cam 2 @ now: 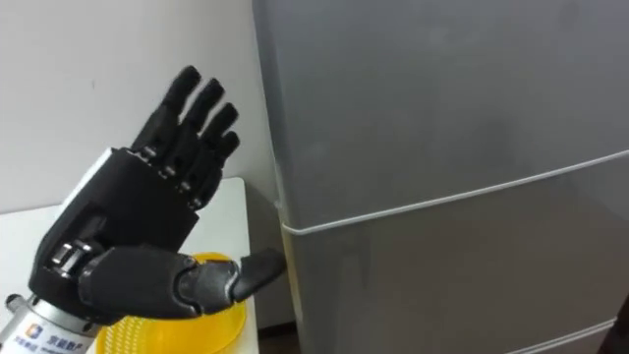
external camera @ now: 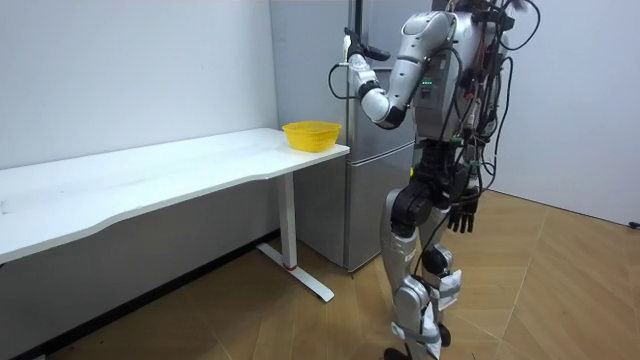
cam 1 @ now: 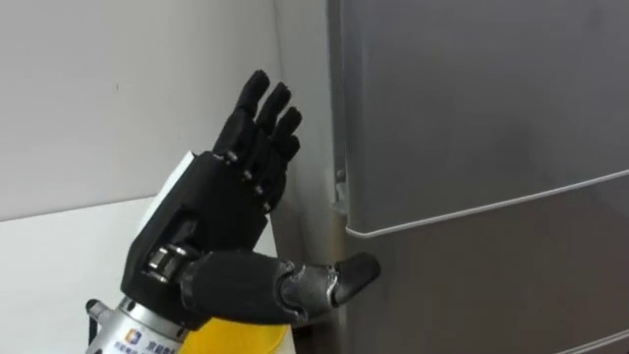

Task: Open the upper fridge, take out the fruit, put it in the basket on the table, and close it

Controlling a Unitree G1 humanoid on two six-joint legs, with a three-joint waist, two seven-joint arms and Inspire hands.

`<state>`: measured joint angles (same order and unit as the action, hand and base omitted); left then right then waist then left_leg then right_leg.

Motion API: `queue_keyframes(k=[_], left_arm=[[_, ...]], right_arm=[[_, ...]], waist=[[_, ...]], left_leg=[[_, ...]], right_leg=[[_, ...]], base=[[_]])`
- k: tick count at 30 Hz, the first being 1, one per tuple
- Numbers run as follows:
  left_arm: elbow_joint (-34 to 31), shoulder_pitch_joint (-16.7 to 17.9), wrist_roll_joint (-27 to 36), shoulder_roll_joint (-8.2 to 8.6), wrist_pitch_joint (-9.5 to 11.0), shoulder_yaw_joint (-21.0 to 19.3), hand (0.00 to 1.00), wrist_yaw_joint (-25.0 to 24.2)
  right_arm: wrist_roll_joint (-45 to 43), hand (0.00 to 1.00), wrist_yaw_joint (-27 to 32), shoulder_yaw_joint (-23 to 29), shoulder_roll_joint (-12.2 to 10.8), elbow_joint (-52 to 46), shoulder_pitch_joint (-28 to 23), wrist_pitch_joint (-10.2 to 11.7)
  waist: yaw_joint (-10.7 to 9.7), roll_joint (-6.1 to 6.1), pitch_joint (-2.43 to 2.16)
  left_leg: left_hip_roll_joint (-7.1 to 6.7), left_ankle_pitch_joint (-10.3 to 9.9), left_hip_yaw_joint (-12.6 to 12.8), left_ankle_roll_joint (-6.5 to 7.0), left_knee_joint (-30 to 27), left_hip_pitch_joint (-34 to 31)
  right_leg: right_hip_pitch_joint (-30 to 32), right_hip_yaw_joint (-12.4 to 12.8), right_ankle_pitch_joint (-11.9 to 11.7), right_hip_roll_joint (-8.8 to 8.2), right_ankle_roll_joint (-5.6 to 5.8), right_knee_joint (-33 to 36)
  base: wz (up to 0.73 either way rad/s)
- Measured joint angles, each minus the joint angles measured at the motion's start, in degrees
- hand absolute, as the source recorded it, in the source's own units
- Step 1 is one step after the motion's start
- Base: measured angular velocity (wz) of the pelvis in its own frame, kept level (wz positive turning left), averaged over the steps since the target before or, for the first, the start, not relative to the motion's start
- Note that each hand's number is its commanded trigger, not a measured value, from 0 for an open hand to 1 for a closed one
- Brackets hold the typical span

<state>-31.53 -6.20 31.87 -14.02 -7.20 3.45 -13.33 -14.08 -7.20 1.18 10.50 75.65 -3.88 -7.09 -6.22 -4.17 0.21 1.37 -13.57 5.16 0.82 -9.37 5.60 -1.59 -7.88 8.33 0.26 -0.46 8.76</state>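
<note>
A grey fridge stands shut before me, its upper door [cam 1: 472, 98] over the lower door [cam 1: 491, 285], with a thin seam between them. My left hand [cam 1: 221, 197] is raised and open beside the fridge's left edge, palm turned toward the doors, fingers straight and pointing up. Its thumb [cam 1: 354, 272] reaches out to the fridge's left edge just below the seam. In the room view I stand upright close to the fridge [external camera: 365, 210], left hand [external camera: 357, 68] lifted at upper-door height. My right hand [external camera: 462, 215] hangs at my side, fingers relaxed, holding nothing.
A yellow bowl [external camera: 311, 133] sits on the end of a long white table [external camera: 150, 175] just left of the fridge; it lies below my left wrist [cam 2: 177, 329]. A white wall runs behind the table. Wooden floor lies open behind me.
</note>
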Motion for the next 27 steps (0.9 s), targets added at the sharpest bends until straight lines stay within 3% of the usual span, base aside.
queue_keyframes(k=[10, 15, 27], left_arm=[[0.0, -0.6, 0.0, -0.7, -0.3, 2.4, 0.0, -2.2], [0.1, -0.9, 0.2, -0.86, -0.4, 4.8, 0.0, -3.9], [2.0, -0.9, 0.2, -0.72, -0.5, 5.8, 0.0, -5.2]], right_arm=[[0.0, 0.0, -0.5, -2.5, 0.7, 1.1, 1.3, -0.1], [0.1, 0.0, -0.5, -4.6, 0.6, 1.3, 2.1, -0.1], [0.1, 0.0, -2.5, -6.7, 0.6, 1.2, 2.2, -0.6]], waist=[[0.0, 0.59, 0.39], [-0.2, 0.57, 0.38], [-0.4, 0.5, 0.42]], left_leg=[[0.08, 0.0, 0.3, 0.0, 0.0, 0.0], [0.08, 0.0, 0.3, 0.0, 0.0, 0.0], [0.0, 0.0, 0.2, 0.0, 0.0, 0.0]], right_leg=[[0.3, 0.5, 0.0, -0.04, 0.0, 0.0], [0.3, 0.3, 0.0, -0.13, 0.0, 0.0], [0.1, 0.0, 0.0, -0.16, 0.0, 0.1]], base=[[0.0], [0.01], [0.02]])
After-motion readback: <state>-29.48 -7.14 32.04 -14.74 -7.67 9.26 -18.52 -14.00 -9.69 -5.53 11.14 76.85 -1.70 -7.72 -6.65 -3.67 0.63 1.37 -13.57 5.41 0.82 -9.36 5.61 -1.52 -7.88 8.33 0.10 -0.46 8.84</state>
